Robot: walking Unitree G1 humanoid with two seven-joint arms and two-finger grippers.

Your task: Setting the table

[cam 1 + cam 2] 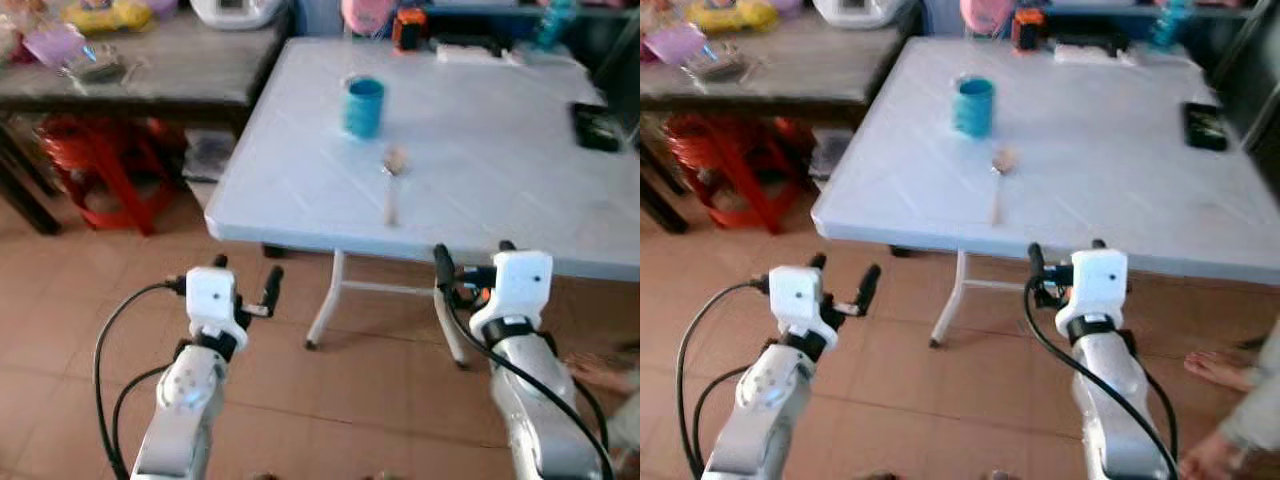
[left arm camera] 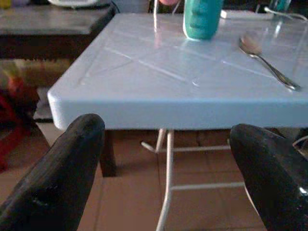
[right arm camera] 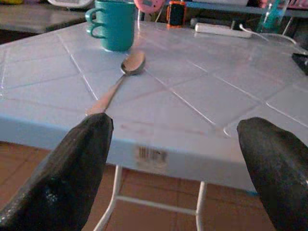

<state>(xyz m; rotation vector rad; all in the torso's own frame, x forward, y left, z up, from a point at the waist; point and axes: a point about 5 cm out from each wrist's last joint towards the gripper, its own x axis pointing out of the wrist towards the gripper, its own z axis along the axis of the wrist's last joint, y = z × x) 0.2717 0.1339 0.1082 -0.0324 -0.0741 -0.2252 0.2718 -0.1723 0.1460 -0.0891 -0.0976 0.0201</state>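
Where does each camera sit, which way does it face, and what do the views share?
Left eye view: on the head, facing forward and down at the white table; left gripper and right gripper show in it.
Right eye view: same head, same scene.
Left wrist view: on the left wrist, facing the table edge; both black fingers show, apart.
Right wrist view: on the right wrist, facing the table; fingers apart.
Shared: teal mug and spoon.

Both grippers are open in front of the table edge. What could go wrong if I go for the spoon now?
1. The metal spoon lies flat on the pale blue plastic table, handle towards the edge; the open right gripper might push it instead of lifting it.
2. The teal mug stands just beyond the spoon's bowl; overreaching could knock it.
3. The left gripper, held above the tabletop's height, may strike the edge if lowered while moving forward.
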